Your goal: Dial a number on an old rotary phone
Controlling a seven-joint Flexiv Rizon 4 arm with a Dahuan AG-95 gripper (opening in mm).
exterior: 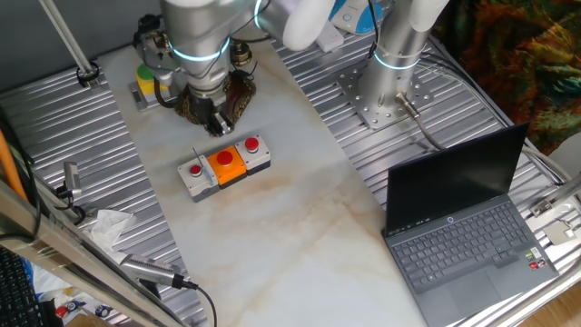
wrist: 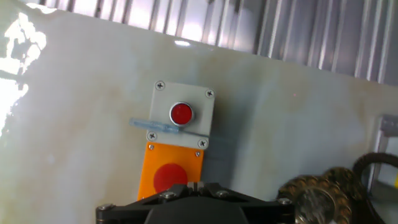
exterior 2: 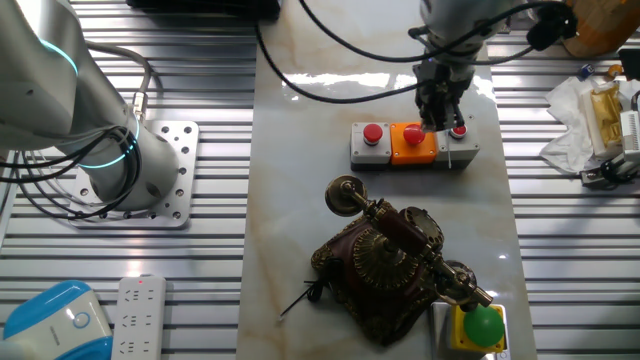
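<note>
The old rotary phone, dark reddish-brown with brass filigree and its handset on the cradle, sits on the marble strip. In one fixed view the arm hides most of the phone. Its dial edge shows at the lower right of the hand view. My gripper hangs between the phone and the grey button box, above the box's near side, with the fingertips pressed together and nothing between them. It also shows in one fixed view.
The grey box with red and orange buttons lies in front of the phone. A yellow box with a green button stands beside the phone. An open laptop is at the right. The arm base is behind.
</note>
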